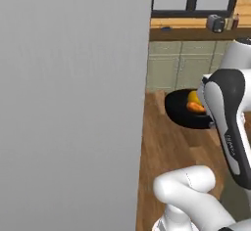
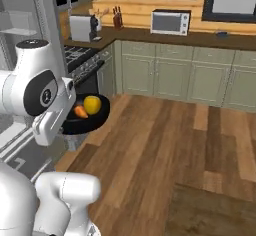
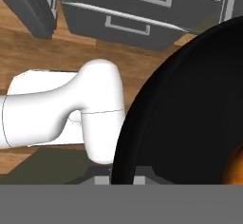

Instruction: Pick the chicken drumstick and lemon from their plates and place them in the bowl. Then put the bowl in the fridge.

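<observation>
The glossy black bowl [image 1: 177, 111] [image 2: 96, 121] [image 3: 190, 118] hangs in the air over the wooden floor, beside the arm. Inside it lie the yellow lemon [image 1: 194, 97] [image 2: 92, 104] and the orange-brown chicken drumstick [image 1: 195, 107] [image 2: 80, 112] [image 3: 236, 163]. My gripper [image 3: 122, 178] is shut on the bowl's rim at the bottom of the hand view; in both base views my forearm hides the fingers. The fridge's flat grey door [image 1: 73, 103] stands close on the left, and its tall grey side [image 2: 47, 10] rises behind my arm. The plates are out of view.
A stove [image 2: 82, 60] with a dark oven front stands just behind the bowl. Pale green cabinets [image 2: 165, 75] [image 1: 181, 68] line the back wall under a counter with a coffee machine [image 2: 82, 27] and a microwave [image 2: 171, 22]. Open wooden floor [image 2: 165, 145] spreads to the right.
</observation>
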